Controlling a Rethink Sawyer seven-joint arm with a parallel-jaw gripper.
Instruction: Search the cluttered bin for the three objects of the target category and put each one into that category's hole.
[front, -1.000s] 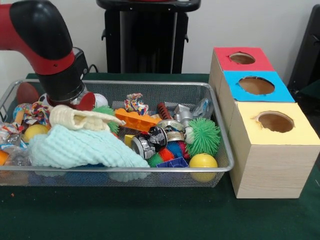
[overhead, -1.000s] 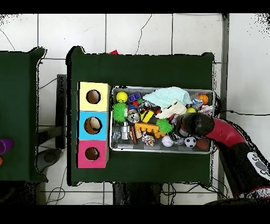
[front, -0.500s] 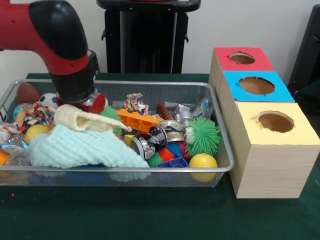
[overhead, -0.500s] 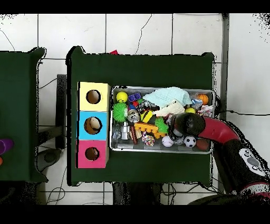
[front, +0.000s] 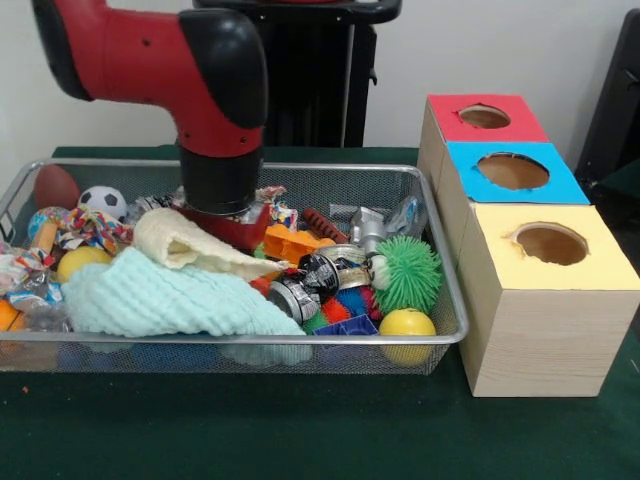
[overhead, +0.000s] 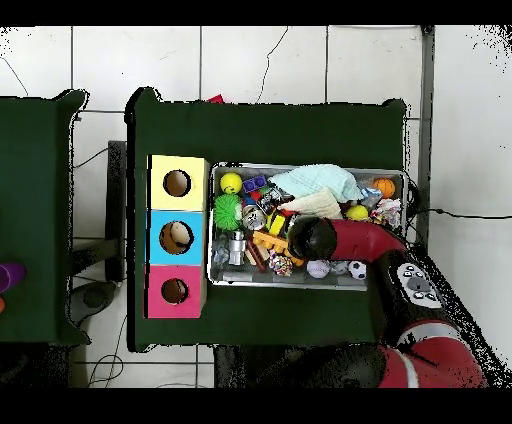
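Now arm (front: 215, 120) low over bin (front: 440, 335), beside orange block (front: 290, 243).

A shiny wire-mesh metal bin (front: 330, 178) holds a ribbed mint cloth (front: 160, 295), a glossy yellow ball (front: 406, 323) and a spiky green rubber ball (front: 407, 272), beside matt wood-grain boxes (front: 520, 340).

We see a mint green cloth (front: 165, 297), a cream cloth (front: 185, 243) and a yellow ball (front: 406, 323). The soccer ball (front: 103, 201) is black and white. The tabletop (front: 300, 430) is dark green.

Red arm (front: 140, 50) w/ black joint caps, black wrist.
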